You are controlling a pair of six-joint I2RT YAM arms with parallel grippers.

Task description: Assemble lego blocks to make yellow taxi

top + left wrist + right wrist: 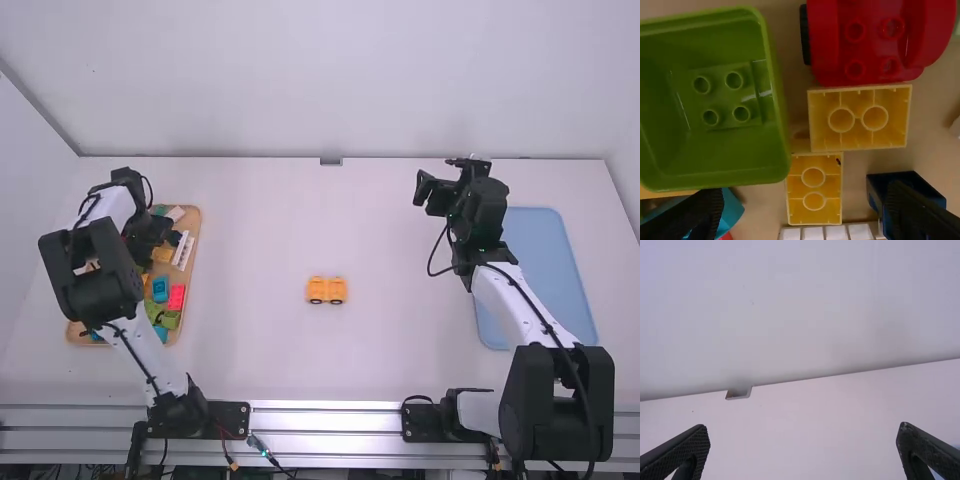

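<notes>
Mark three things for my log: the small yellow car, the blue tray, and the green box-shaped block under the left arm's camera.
yellow car (327, 291): high view; middle of its body
blue tray (548, 262): high view; bare flat surface
green box-shaped block (722, 147): left wrist view; inside floor, beside the studs

A yellow wheeled piece (326, 289) stands on the table (260, 220), blocks (176, 297) in a tray (195, 222).

High view: bright, soft, fairly even light on tabletop (250, 230) and back wall (330, 80); metal rail (325, 420) at the near edge catches pale streaks. Left wrist view: clearly dimmer, small glints inside the green block (670, 125), red block (822, 60) shaded deep. Right wrist view: even light, soft dark band at the wall's base, fingers (687, 447) near black. Light source: can't tell.
</notes>
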